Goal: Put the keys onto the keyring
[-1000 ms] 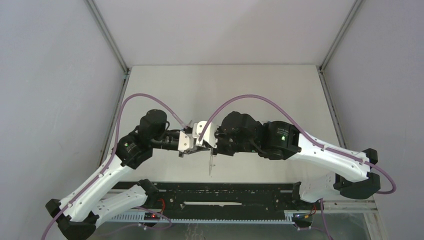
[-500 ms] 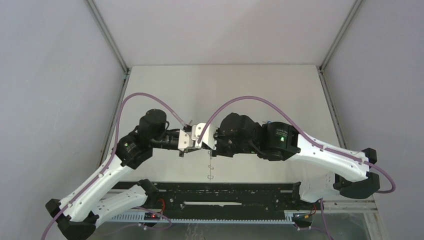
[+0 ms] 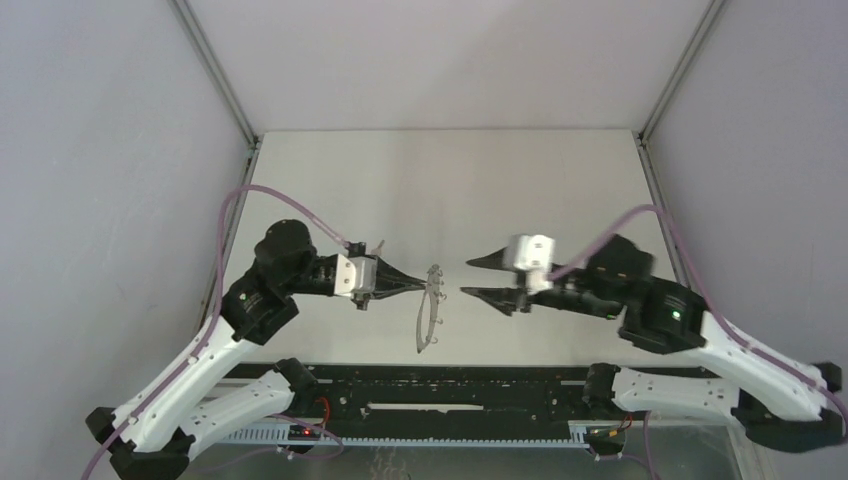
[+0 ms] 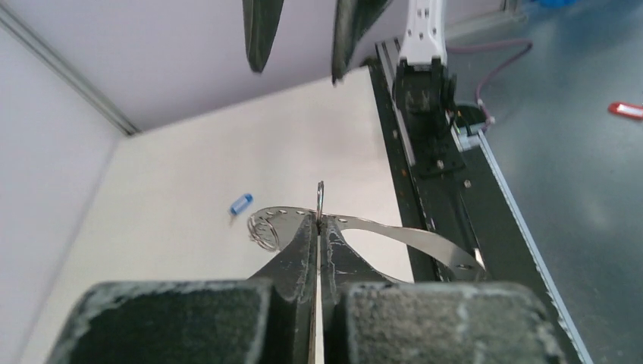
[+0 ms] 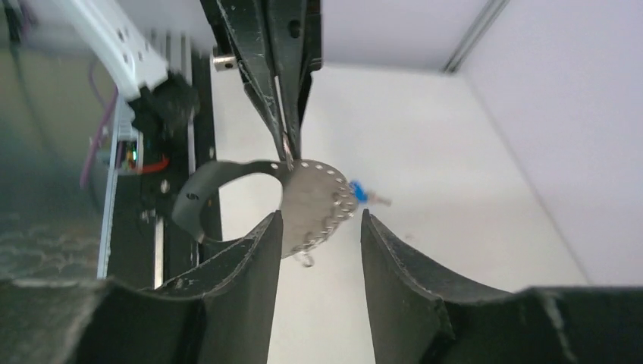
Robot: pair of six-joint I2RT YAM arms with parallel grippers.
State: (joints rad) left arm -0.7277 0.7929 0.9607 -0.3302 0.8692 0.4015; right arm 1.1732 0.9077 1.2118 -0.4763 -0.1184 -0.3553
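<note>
Above the desk (image 3: pixel 450 180), we see the keyring (image 3: pixel 428 312) held by its rim in the left gripper (image 3: pixel 425 287), which is clamped on it. The right gripper (image 3: pixel 465 278) faces it, near but apart, jaws spread and empty. Two blue-tagged keys lie on the desk beyond the keyring.

An overhead camera looks down on the table (image 3: pixel 450 170); the wrist cameras face each other, sharing the keyring (image 5: pixel 311 193).
</note>
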